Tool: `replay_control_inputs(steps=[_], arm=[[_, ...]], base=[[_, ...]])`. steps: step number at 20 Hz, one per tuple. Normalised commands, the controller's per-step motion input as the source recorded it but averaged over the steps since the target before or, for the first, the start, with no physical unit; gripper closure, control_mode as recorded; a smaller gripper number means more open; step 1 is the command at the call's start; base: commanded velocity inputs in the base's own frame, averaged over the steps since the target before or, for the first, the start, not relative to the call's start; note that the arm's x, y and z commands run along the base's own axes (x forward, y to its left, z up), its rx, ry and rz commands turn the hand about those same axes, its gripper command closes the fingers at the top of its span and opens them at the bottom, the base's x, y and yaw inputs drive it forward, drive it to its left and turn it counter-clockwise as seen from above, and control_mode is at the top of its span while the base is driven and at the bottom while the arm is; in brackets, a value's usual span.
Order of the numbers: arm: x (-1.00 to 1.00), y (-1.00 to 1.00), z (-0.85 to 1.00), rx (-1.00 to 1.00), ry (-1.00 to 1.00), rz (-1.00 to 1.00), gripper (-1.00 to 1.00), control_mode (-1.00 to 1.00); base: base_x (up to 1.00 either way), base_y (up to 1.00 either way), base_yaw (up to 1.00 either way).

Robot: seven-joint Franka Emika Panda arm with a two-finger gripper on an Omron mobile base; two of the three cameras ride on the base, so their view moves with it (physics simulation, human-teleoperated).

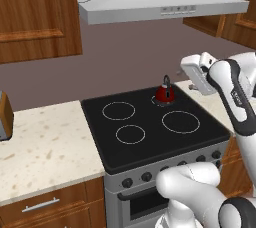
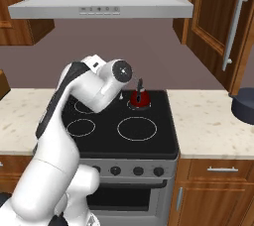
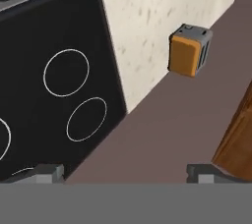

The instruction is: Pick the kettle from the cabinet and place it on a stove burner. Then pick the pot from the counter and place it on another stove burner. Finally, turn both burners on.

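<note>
Kettle (image 1: 165, 93) sits on far-right stove burner (image 1: 163, 100). Pincer (image 3: 125, 171) wide open, empty, raised right of kettle, apart. Pot (image 2: 244, 104) on counter (image 2: 208, 121), far right.

Small glossy red kettle (image 1: 165, 93) sits on the back-right small burner ring (image 1: 161, 101) of the black glass cooktop (image 1: 150, 142), under the grey range hood (image 1: 160, 2). Beige speckled stone counter (image 1: 45, 147) flanks the cooktop on both sides. Round dark blue-grey pot (image 2: 244, 105) rests on the right counter stretch, below the brown wood wall cabinet (image 2: 218, 17); an orange-sided toaster (image 3: 189, 51) stands on the left stretch.
</note>
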Motion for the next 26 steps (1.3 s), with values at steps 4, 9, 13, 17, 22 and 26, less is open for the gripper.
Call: replay_control_inputs(steps=[4,9,13,17,22,26], arm=[[-0.27,0.0,0.0,-0.3,0.04,0.0,-1.0,-1.0],[-0.26,0.0,0.0,-0.26,0.07,0.0,-1.0,-1.0],[-0.21,0.0,-0.04,-0.17,0.06,0.0,-1.0,-1.0],[0.0,0.0,0.0,-0.02,0.01,0.0,-1.0,-1.0],[-0.09,0.0,0.0,0.0,-0.03,-0.01,-1.0,-1.0],[-0.42,0.0,0.0,0.0,-0.14,-0.07,-1.0,-1.0]], base=[[0.0,0.0,0.0],[0.0,0.0,0.0],[0.0,0.0,0.0],[0.0,0.0,0.0],[0.0,0.0,0.0],[0.0,0.0,0.0]])
